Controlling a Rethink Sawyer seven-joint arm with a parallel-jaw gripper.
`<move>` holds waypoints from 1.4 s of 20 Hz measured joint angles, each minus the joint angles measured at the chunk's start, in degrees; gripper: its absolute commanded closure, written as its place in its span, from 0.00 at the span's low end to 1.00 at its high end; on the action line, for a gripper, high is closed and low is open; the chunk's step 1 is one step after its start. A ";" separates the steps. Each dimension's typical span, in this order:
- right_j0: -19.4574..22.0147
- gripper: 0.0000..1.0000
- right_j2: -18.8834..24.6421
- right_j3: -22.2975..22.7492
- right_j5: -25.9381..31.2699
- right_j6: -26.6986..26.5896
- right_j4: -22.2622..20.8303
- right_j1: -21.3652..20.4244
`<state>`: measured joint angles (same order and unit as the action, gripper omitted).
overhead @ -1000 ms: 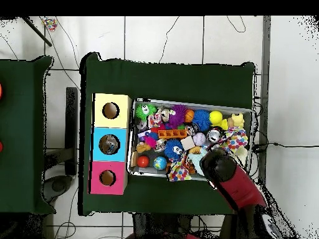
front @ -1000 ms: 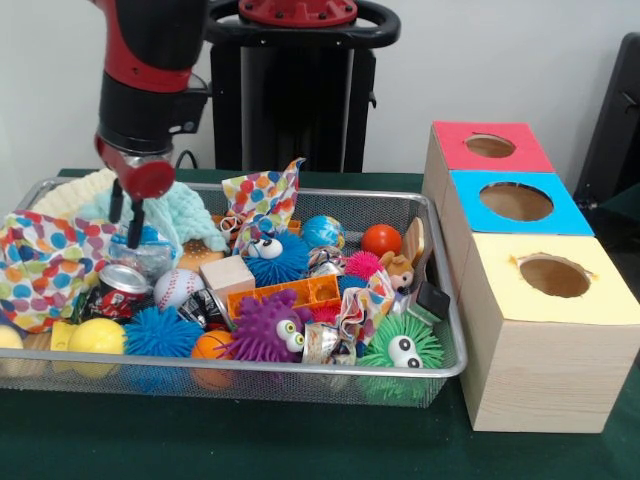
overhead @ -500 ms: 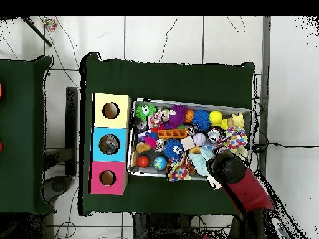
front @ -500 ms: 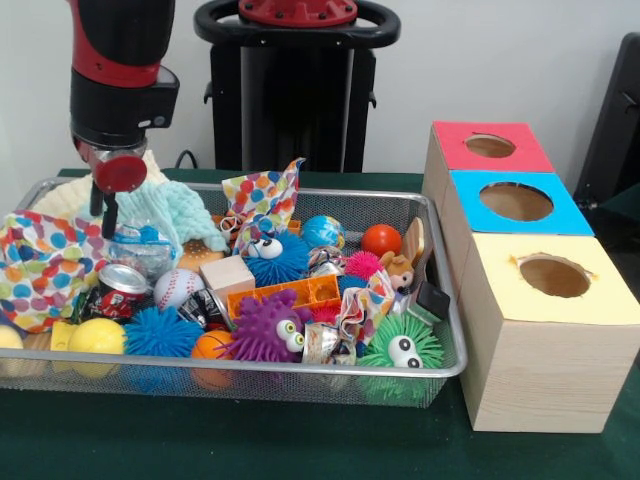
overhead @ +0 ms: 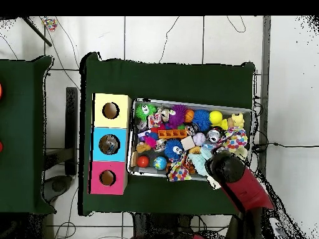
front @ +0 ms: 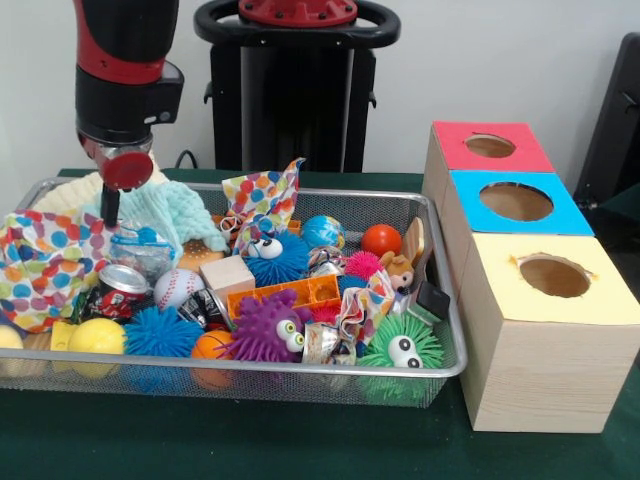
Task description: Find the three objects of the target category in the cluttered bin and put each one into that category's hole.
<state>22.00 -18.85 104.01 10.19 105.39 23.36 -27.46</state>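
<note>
You can see the gripper (front: 106, 207) is near the clear wrapper (front: 140, 248) at the bin's (front: 300, 368) far left, its fingers closed, apparently carrying nothing, so the toys remain binned, left of the boxes (front: 560, 330).

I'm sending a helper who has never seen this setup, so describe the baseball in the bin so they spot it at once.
Look in the wire mesh bin, toward its end away from the three colored boxes. The baseball sits between a crushed soda can and a plain wooden block. It alone is smooth white with red stitching.
</note>
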 measured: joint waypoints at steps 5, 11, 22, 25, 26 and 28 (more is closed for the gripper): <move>-0.40 1.00 0.00 -0.02 0.00 0.00 -0.01 0.00; -0.41 0.00 0.00 -0.02 0.01 0.00 -0.01 0.00; 0.33 0.00 0.01 -0.02 0.00 0.00 -0.01 0.00; 0.55 0.00 0.02 -0.02 0.00 0.00 -0.01 -0.01; 0.57 0.00 0.02 -0.02 0.00 0.00 -0.01 -0.01; 0.64 0.00 0.02 -0.02 0.01 0.00 -0.01 -0.21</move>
<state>22.64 -18.83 104.00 10.20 105.39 23.34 -27.66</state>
